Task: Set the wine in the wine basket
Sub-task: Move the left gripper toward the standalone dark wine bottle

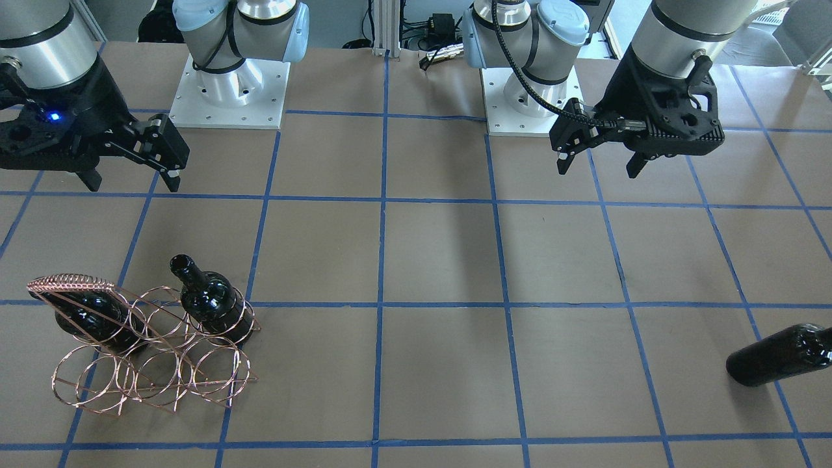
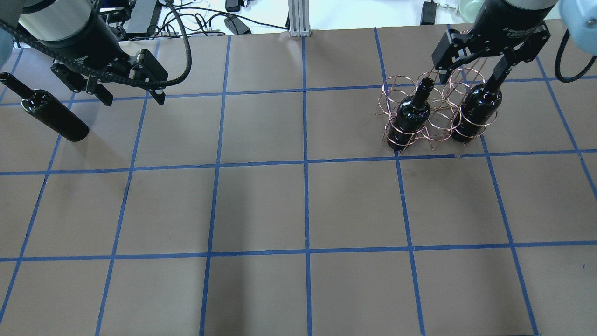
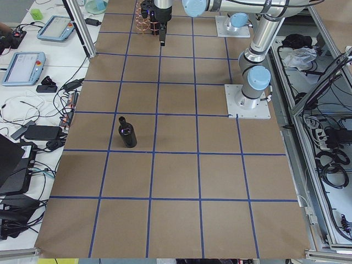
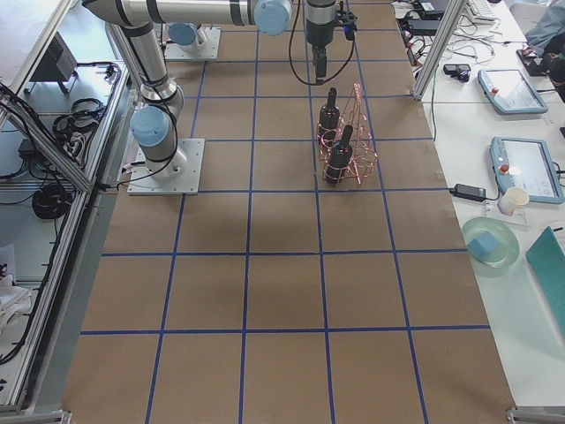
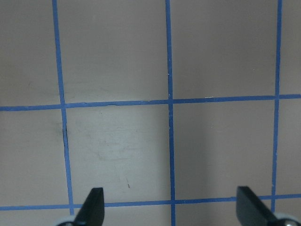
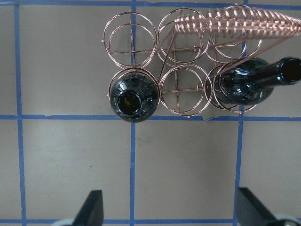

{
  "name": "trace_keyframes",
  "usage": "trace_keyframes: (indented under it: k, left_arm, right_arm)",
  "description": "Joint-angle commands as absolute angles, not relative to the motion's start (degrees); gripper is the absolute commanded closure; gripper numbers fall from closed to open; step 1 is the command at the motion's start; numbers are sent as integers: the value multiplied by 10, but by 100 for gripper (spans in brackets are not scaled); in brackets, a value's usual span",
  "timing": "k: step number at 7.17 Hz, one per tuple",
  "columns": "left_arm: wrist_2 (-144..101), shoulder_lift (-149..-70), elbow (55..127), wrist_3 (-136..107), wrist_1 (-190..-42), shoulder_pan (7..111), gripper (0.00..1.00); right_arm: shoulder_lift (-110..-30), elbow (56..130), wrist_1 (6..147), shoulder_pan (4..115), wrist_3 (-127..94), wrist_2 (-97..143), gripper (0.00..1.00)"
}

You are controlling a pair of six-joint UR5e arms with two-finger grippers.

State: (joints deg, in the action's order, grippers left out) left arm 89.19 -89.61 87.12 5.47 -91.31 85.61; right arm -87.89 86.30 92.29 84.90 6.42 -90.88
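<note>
Table (image 2: 261,210) w/ brown paper cover, split into squares by blue tape grid (image 2: 306,210). In the overhead view an alu post (image 2: 298,18) stands at its far edge, w/ cables (image 2: 196,18) & power bricks (image 2: 235,23) on a white surface behind. Side views: white benches (image 4: 468,141) run along the operators' side, carrying teach pendants (image 3: 22,67), a black flat device (image 3: 14,165), loose leads, a paper cup (image 4: 513,200) & teal bowl (image 4: 487,243); opp. side has alu frame rails (image 3: 322,82) w/ cable bundles inside. Light even, from above, soft shadows on the paper.
</note>
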Motion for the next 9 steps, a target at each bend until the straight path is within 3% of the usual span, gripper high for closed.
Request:
trace_keyframes:
  k: [1, 6, 9]
  left_arm:
    - [892, -898, 871, 55, -910, 852, 0]
    - [891, -896, 870, 57, -915, 829, 0]
    - [888, -897, 858, 176, -923, 670, 0]
  right_arm:
    - [-879, 863, 924, 849, 63, -910, 0]
    - [-879, 861, 931, 887, 50, -911, 0]
    - [-879, 861, 931, 887, 57, -916, 0]
